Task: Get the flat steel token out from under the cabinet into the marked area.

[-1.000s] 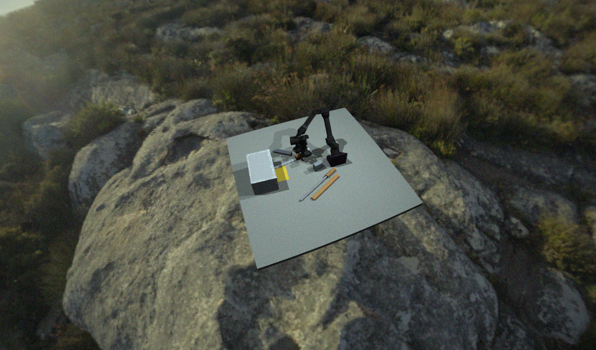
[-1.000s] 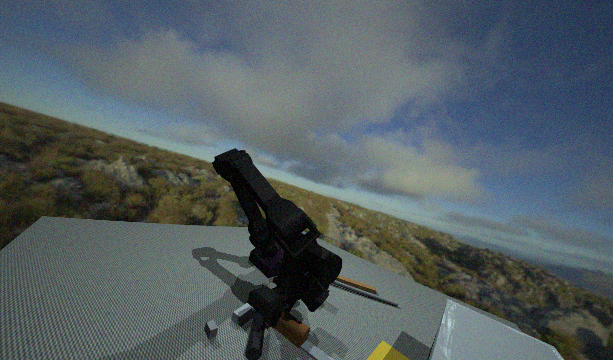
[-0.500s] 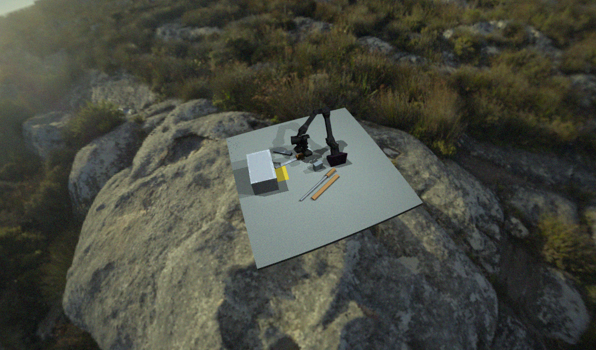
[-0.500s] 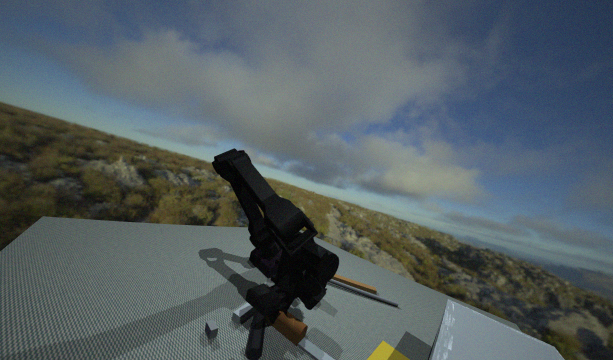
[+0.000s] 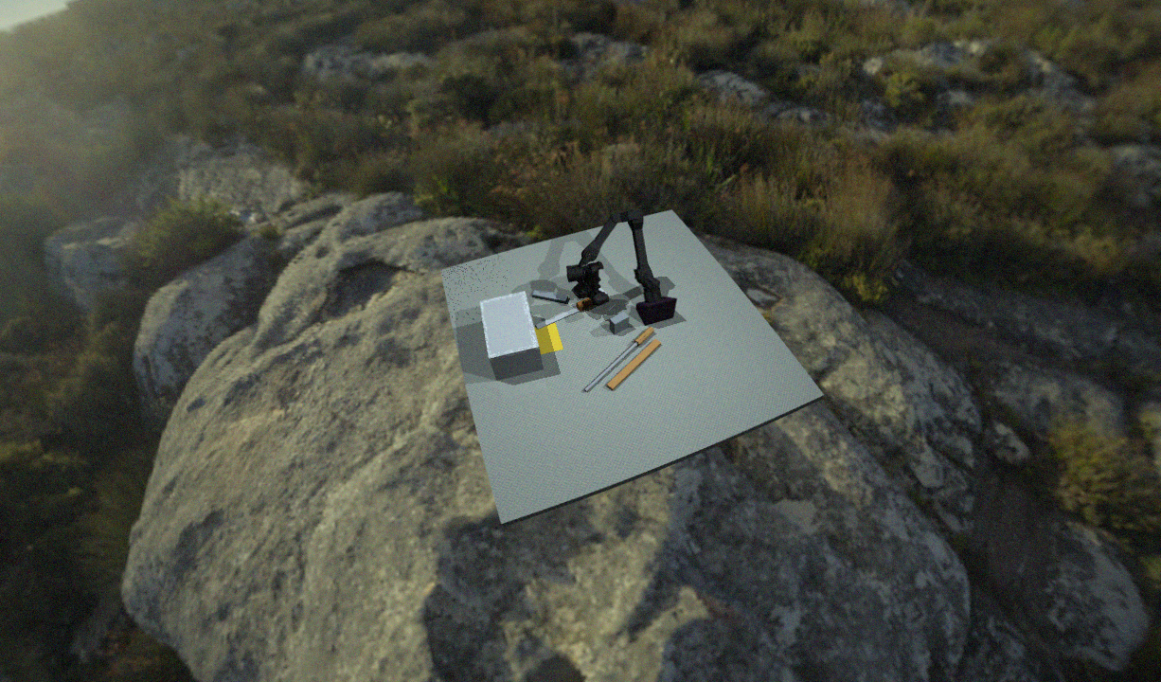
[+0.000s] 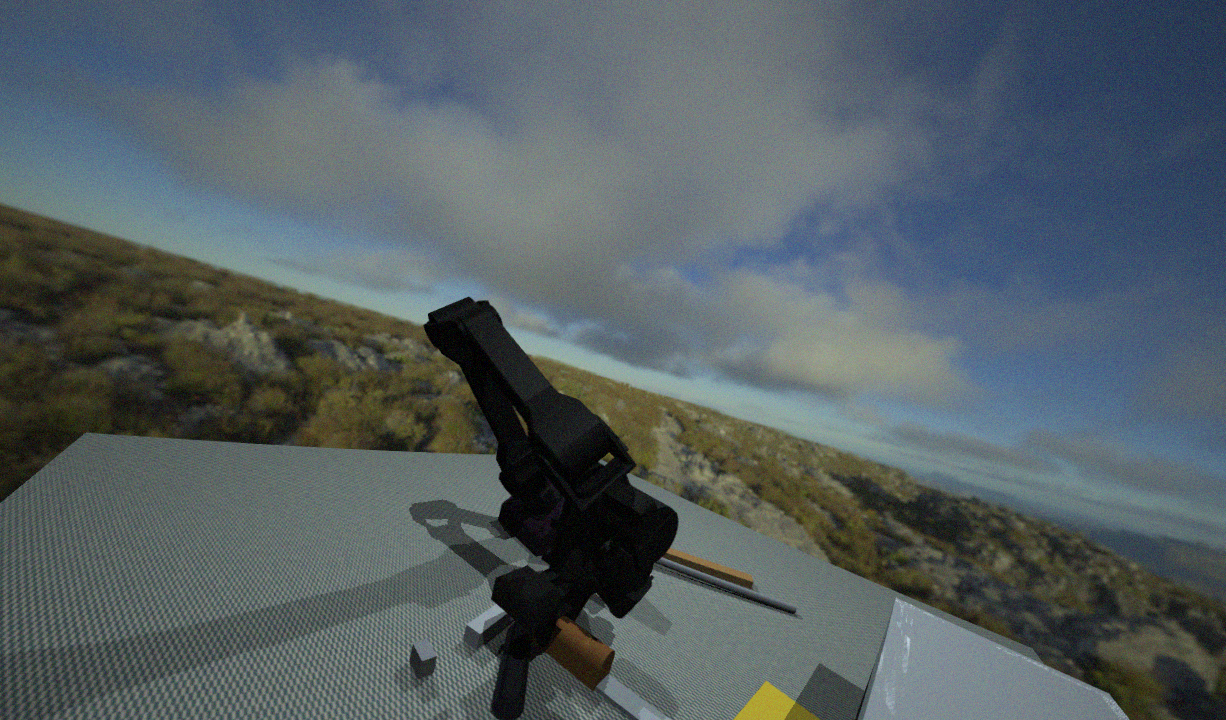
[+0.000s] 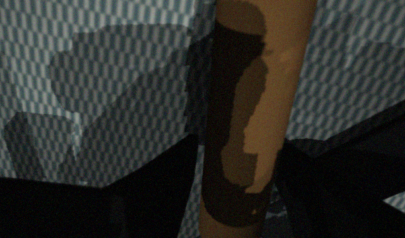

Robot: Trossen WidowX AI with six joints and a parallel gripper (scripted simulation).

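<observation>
The pale box cabinet [image 5: 508, 326] [image 6: 984, 667] stands at the left in the top view. The yellow marked area [image 5: 550, 341] [image 6: 764, 705] lies along its front; the cabinet's shadow covers part of it in the exterior view. I cannot see the steel token in any view. A tool with an orange-brown handle [image 5: 584, 303] [image 6: 586, 655] [image 7: 281, 82] has a pale flat blade [image 5: 561, 316] [image 6: 630, 697] that reaches towards the cabinet beside the yellow area. My gripper [image 7: 237, 147] is open around the handle, with a gap beside the left finger in the wrist view. Whether the handle touches the table is unclear.
A thin grey rod [image 5: 608, 367] [image 6: 733, 587] with an orange handle and an orange flat bar [image 5: 634, 365] [image 6: 714, 569] lie side by side. A grey block [image 5: 619, 322] is by the arm's base. A dark bar [image 5: 548, 296] lies beyond the blade. A small grey block [image 6: 423, 660] also shows.
</observation>
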